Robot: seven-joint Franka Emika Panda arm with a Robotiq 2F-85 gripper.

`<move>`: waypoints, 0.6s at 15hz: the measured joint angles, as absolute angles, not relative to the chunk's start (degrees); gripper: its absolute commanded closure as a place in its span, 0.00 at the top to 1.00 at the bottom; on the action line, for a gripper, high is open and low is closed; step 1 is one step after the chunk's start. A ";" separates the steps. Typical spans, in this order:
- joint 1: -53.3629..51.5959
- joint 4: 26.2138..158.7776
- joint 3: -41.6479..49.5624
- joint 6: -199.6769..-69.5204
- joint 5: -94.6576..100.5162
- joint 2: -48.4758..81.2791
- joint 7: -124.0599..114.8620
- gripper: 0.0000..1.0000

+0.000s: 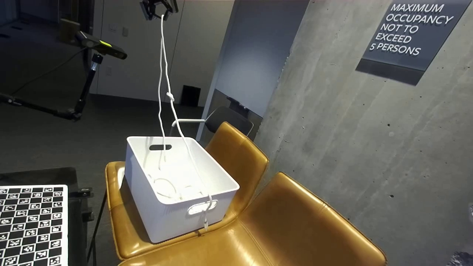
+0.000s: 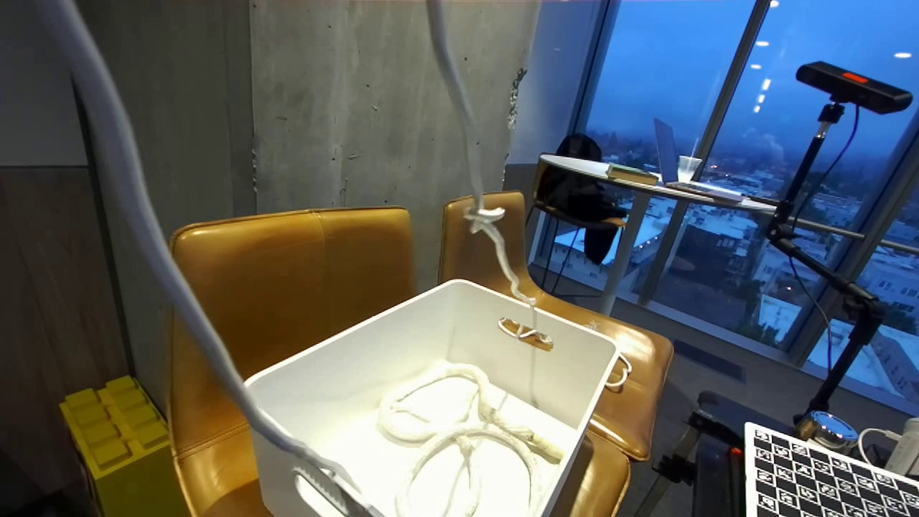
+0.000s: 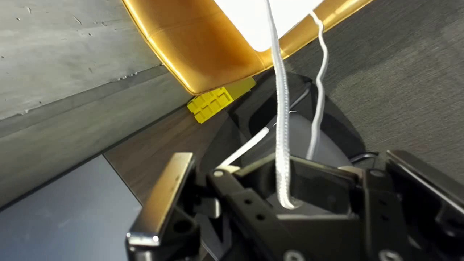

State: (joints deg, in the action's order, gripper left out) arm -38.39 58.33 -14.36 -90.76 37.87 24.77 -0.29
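Indoors, a white bin sits on a tan chair, with a second chair alongside and a concrete wall behind. A window and, near it, a table show in an exterior view. Above, the gripper has its fingers closed, holding the rope at a bend. From the fingers it hangs in two lengths, one of them knotted, down to the bin, where more of it lies coiled.

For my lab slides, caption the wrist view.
Black metal pincer grips a white braided cord, a glossy tan chair and yellow studded block beyond.
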 measured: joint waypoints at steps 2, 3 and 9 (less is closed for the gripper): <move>-40.00 56.87 -13.64 -90.77 38.05 27.20 -0.55 0.00; -40.38 56.10 -13.14 -90.78 38.05 28.41 -0.55 0.00; -41.46 51.13 -10.16 -90.79 38.05 33.57 -0.51 0.00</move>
State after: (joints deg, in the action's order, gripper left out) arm -41.46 51.13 -10.16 -90.79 38.05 33.57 -0.51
